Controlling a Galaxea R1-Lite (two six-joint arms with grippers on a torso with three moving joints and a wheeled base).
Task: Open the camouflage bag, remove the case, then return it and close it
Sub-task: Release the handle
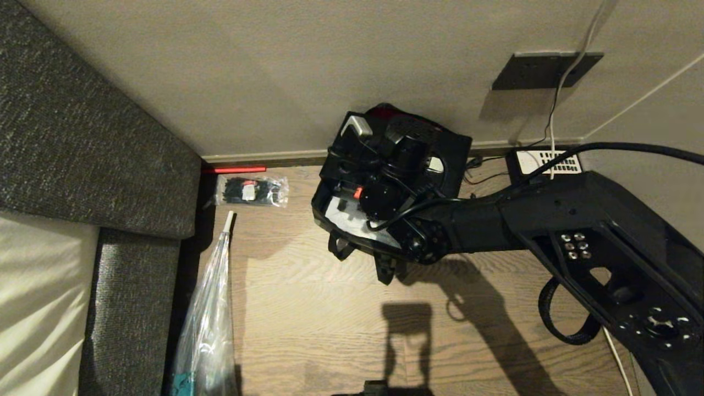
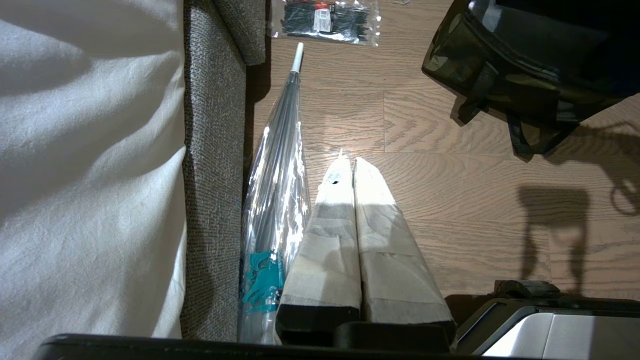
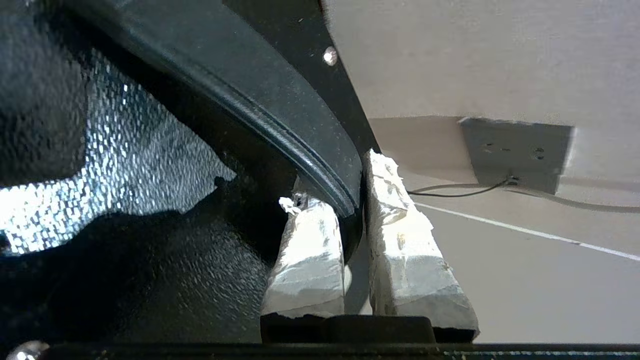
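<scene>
Bag sits on the wood floor by the far wall, right of the sofa. Its top is open; camouflage side and black straps show best in the left wrist view.

Case is black and stands up out of the bag's open mouth, tilted against the wall. Pale grey handle end visible at its far left corner; a small red latch lower down on its face.

Right arm reaches in from the right, wrist over the bag. Right claw is pinched narrow on the case's black rim: one taped finger on the textured inside face, the other on the outside toward the wall. Rim runs between them.

Left claw is parked low at the near side, well apart from the bag, taped fingers pressed together on nothing, pointing down toward the floor.

Other items: folded clear umbrella lying along the sofa's edge; packet of cable ties on the floor left of the bag; wall plate with a white cable hanging from it, far right.
</scene>
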